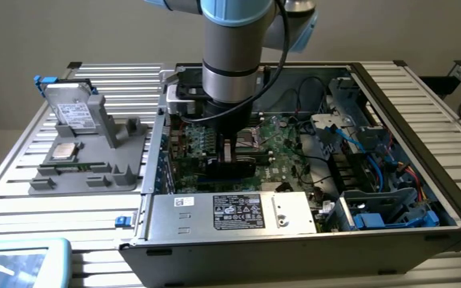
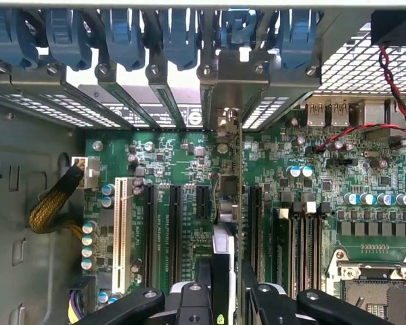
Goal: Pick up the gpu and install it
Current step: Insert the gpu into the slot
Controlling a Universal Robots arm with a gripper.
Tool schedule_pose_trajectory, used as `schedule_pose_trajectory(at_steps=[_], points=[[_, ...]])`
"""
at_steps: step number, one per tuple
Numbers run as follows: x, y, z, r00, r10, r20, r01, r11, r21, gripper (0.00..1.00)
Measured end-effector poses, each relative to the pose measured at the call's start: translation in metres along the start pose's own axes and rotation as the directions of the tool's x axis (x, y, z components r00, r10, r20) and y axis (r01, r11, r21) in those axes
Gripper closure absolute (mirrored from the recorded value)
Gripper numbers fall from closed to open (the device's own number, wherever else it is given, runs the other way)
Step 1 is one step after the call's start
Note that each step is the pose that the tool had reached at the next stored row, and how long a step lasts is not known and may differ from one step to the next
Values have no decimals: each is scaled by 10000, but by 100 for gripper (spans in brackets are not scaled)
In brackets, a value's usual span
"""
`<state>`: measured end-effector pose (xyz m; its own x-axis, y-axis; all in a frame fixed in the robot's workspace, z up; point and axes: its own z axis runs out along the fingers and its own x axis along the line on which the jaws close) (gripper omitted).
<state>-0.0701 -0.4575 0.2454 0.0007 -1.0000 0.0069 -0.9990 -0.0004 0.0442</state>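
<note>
Exterior view, taken from its left across to its right: a grey holder tray sits on the slatted table, well apart from the gripper, with a silver hard drive standing upright in it and a narrow green memory stick lying flat nearer the front. Beside the tray is the open computer case, and the arm reaches down into it. The gripper hangs low over the green motherboard, and a black block shows at its tip, just above the board. In front of the gripper, along the near wall of the case, lies the silver power supply with its label. Off towards the exterior view's right, blue and black cables run among the drive bays.

Wrist view shows the gripper closed narrowly on the gpu, seen edge-on as a thin black card running straight ahead from between the fingers. Its silvery bracket stands at the far end against the rear slot openings, under a row of blue latches. The card stands upright over the motherboard, among the long black expansion slots; whether it is fully seated I cannot tell
</note>
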Motion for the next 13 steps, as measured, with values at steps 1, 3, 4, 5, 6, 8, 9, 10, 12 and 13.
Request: schedule_pose_trajectory(at_steps=[1, 3, 4, 5, 6, 8, 9, 10, 12, 13], points=[[0, 2, 0, 10000, -7, 1, 7, 10000, 1, 73], [0, 4, 1, 10000, -18, 0, 18, 10000, 3, 73], [0, 5, 1, 10000, -23, 0, 23, 10000, 3, 73], [0, 5, 0, 10000, -30, 0, 30, 10000, 3, 73], [0, 6, 1, 10000, -40, -1, 40, 10000, 3, 73], [0, 8, 1, 10000, -65, -2, 65, 10000, 4, 73], [0, 8, 1, 10000, -80, -3, 80, 10000, 4, 73], [0, 8, 1, 10000, -97, -3, 97, 10000, 4, 73], [0, 9, 1, 9999, -143, -6, 143, 9999, 4, 73], [0, 10, 1, 9999, -170, -7, 170, 9999, 4, 73]])
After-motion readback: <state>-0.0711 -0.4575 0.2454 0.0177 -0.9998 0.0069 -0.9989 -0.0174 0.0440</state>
